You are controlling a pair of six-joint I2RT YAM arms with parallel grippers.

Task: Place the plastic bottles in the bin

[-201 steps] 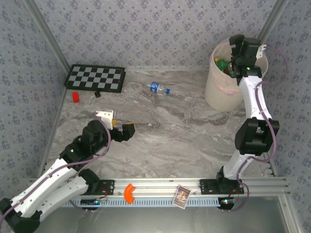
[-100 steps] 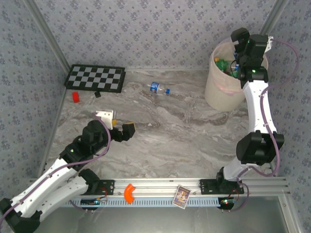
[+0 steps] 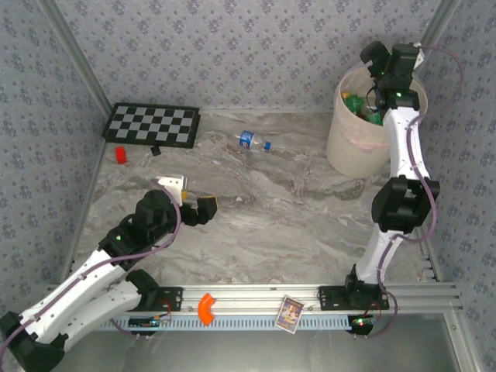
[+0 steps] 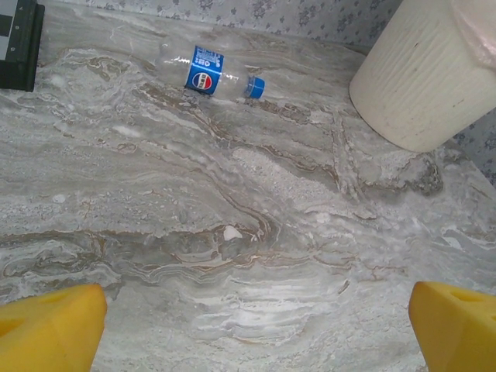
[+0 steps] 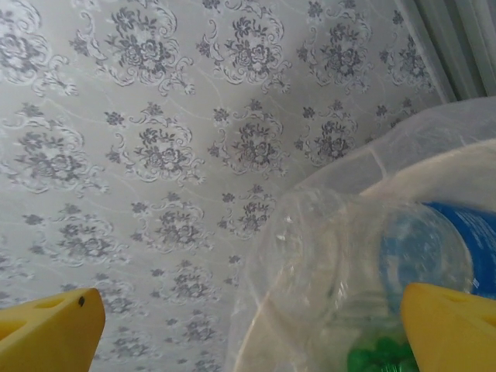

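One clear plastic bottle (image 3: 254,141) with a blue label and cap lies on its side on the marble table, far centre; it is also in the left wrist view (image 4: 209,72). My left gripper (image 3: 195,201) hovers open and empty, well short of it, yellow fingertips (image 4: 50,329) wide apart. The pale bin (image 3: 358,128) stands at the far right with green bottles (image 3: 358,105) inside. My right gripper (image 3: 381,60) is raised above the bin's far rim, open. Just beyond its fingertips (image 5: 449,329), a clear blue-labelled bottle (image 5: 387,263) lies against the liner (image 5: 364,167).
A black-and-white checkerboard (image 3: 153,125) lies at the far left, with a small red block (image 3: 121,154) and a small black piece (image 3: 156,151) beside it. Patterned walls close in on three sides. An orange hook (image 3: 205,308) and a card (image 3: 290,314) sit on the front rail.
My right wrist has lifted and swung back over the bin's far rim, the arm straightening. The left gripper has hardly moved. The bottle on the table has not moved.
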